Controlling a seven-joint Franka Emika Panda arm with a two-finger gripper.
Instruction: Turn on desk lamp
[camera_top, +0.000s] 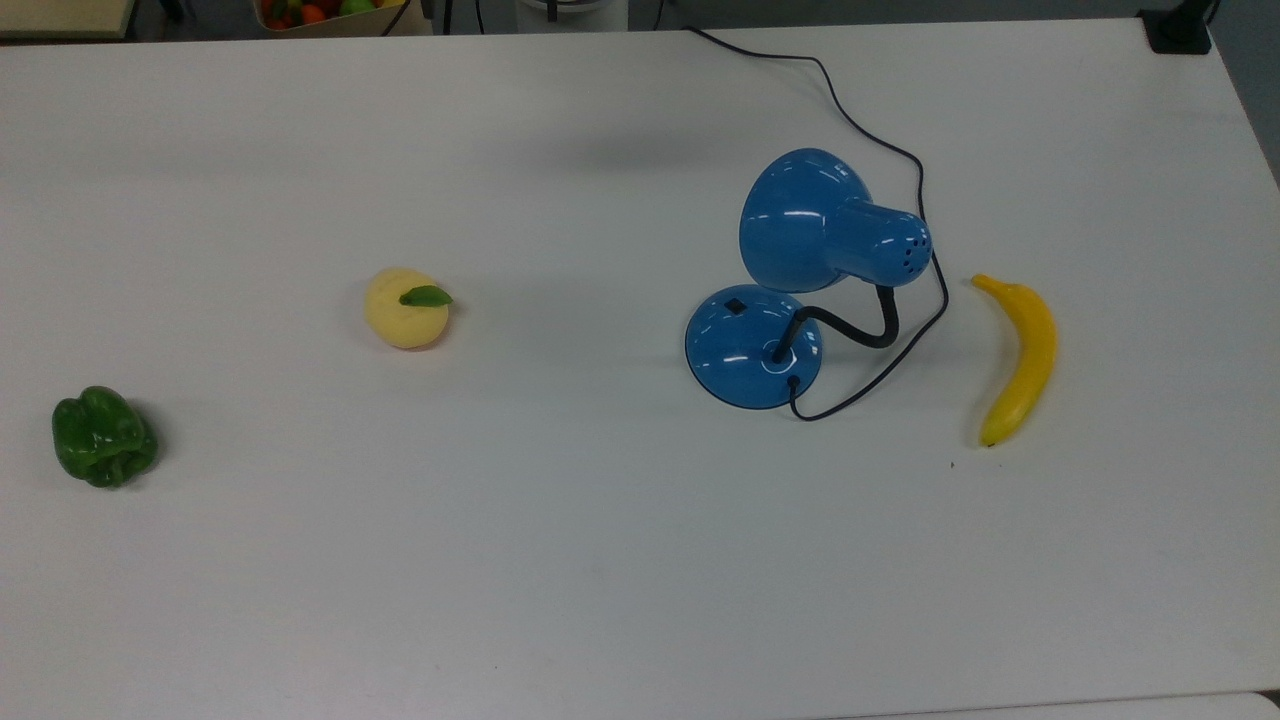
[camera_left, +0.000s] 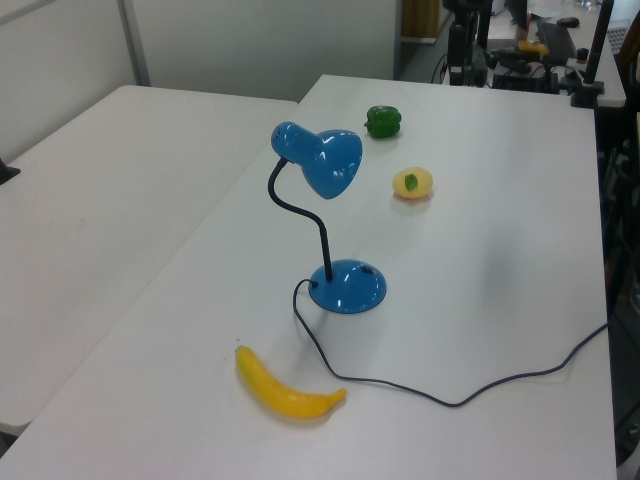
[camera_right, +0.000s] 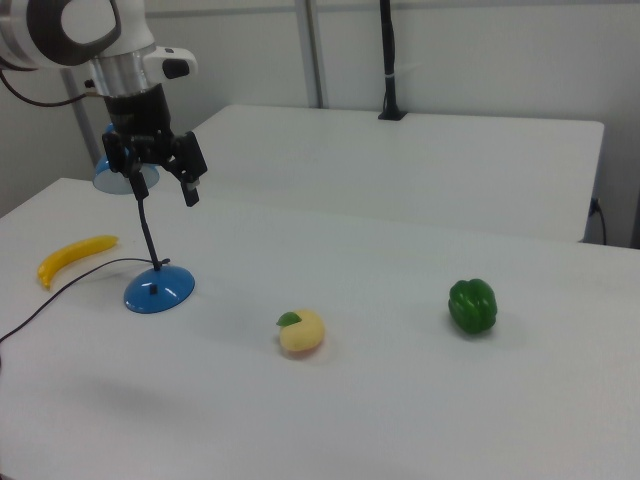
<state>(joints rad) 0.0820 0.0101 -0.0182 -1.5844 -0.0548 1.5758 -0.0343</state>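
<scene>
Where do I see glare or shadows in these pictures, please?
Top view: white highlight streaks on the desk lamp, soft shadows beside the green pepper and banana. Left view: a faint shadow on the table. Right view: lighting looks even.

one desk lamp, one banana, one green pepper, one yellow fruit

On the table, the desk lamp stands toward the top view's right edge — the banana just beyond it, the peach left of centre, the pepper by the left edge.
</scene>
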